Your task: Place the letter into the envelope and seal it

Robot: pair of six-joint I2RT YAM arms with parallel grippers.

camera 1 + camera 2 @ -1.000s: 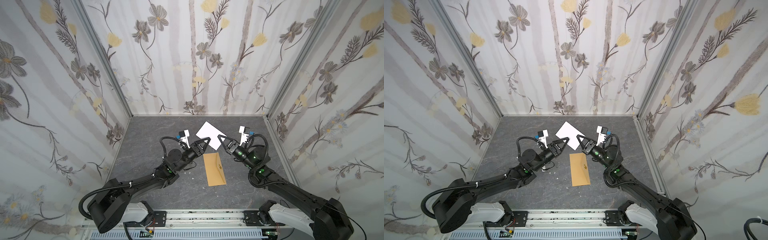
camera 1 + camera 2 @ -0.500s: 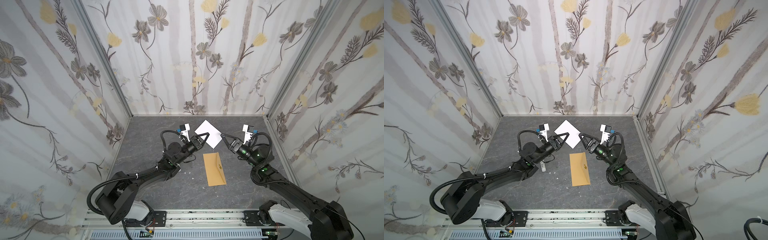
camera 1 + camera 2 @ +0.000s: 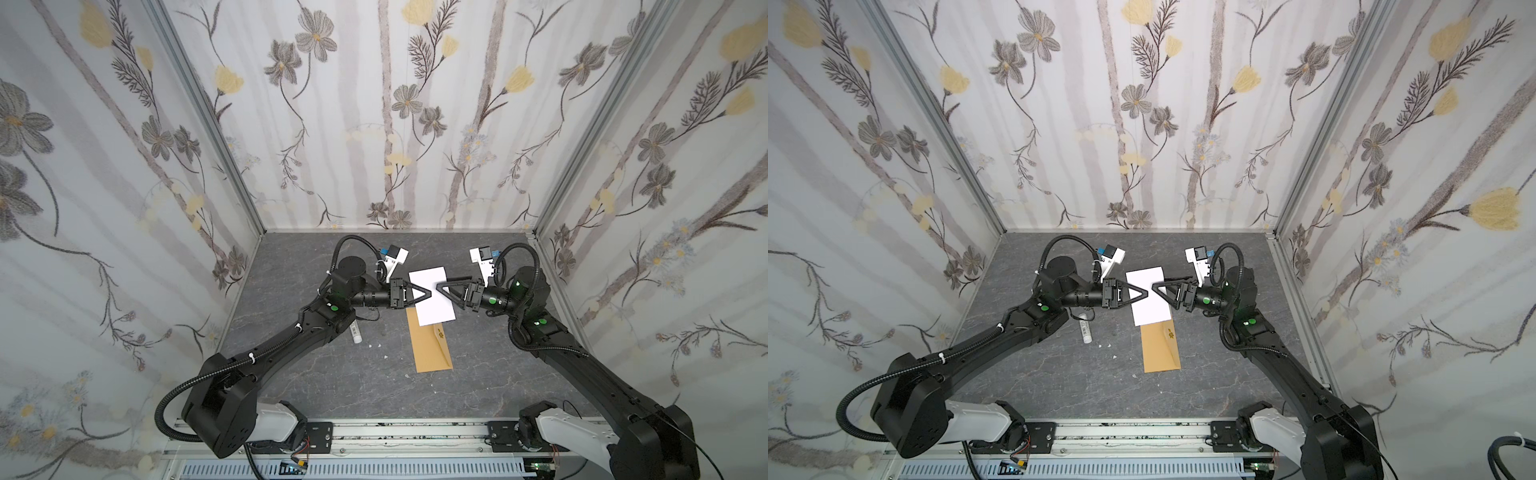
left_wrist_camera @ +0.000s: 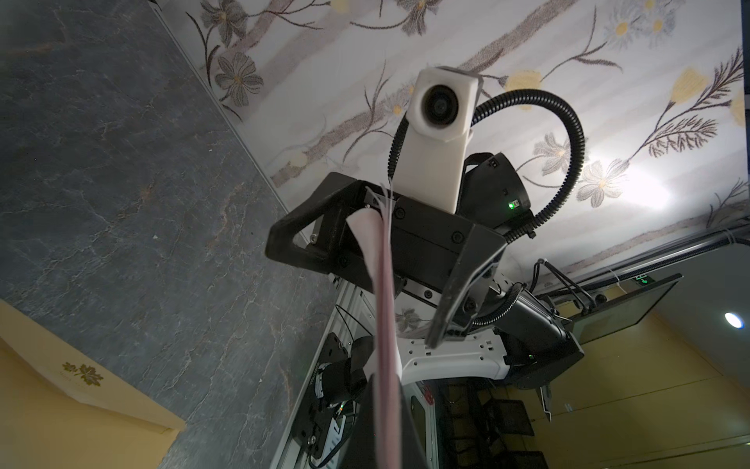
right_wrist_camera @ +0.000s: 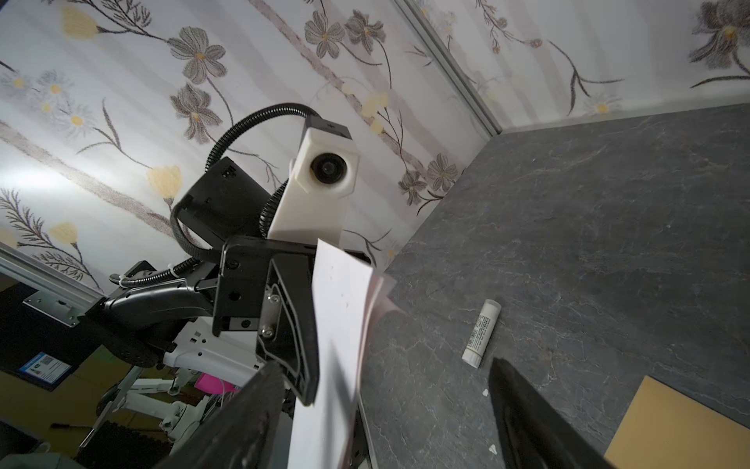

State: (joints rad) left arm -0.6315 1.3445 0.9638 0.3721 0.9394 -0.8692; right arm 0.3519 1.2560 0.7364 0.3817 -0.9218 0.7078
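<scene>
The letter (image 3: 434, 309) (image 3: 1152, 307) is a folded white sheet held off the table, its near edge over the far end of the envelope (image 3: 432, 351) (image 3: 1162, 351). The brown envelope lies flat, with its flower sticker showing. My left gripper (image 3: 429, 293) (image 3: 1146, 291) is shut on the letter's left edge. The left wrist view shows the sheet (image 4: 383, 325) edge-on between those jaws. My right gripper (image 3: 444, 282) (image 3: 1160, 282) is open at the letter's right edge. Its fingers (image 5: 243, 414) stand wide on either side of the sheet (image 5: 337, 325) without touching it.
A small white glue tube (image 3: 356, 332) (image 3: 1086, 331) (image 5: 481, 333) lies on the grey table left of the envelope, under my left arm. Small white paper scraps (image 3: 385, 358) lie near it. Floral walls close in three sides.
My left gripper has shut on the letter and my right gripper has opened and let it go. The sheet has swung from a diamond angle to lie over the envelope's far end.
</scene>
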